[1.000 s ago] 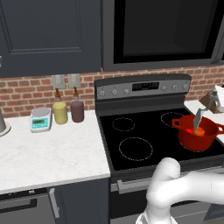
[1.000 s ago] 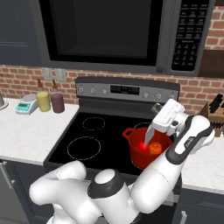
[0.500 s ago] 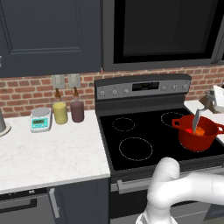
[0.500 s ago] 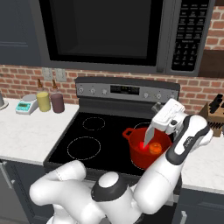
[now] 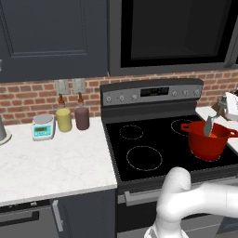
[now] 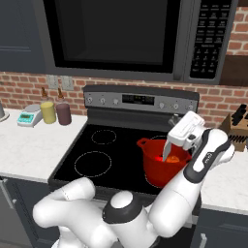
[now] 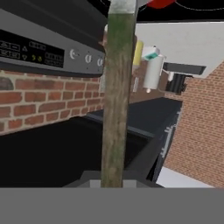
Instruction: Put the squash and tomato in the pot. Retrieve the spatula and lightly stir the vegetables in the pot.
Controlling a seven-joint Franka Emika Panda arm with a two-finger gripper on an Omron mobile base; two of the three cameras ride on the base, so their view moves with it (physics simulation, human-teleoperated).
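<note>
Over on the right side of the black stovetop (image 5: pixel 148 144) sits the red pot (image 5: pixel 207 141), parked on the near right burner area, one loop handle poking out to its left. The spatula (image 5: pixel 208 124) leans into it, blade end down inside the pot with a glimpse of orange beside it. At the far right edge the white hand (image 5: pixel 229 105) hangs just above, clamped on the spatula's upper end. Left of the stove, on the pale counter (image 5: pixel 51 162) against the brick wall, stand a small scale (image 5: pixel 43 127), a yellow jar (image 5: pixel 63 119) and a dark jar (image 5: pixel 82 116), side by side.
</note>
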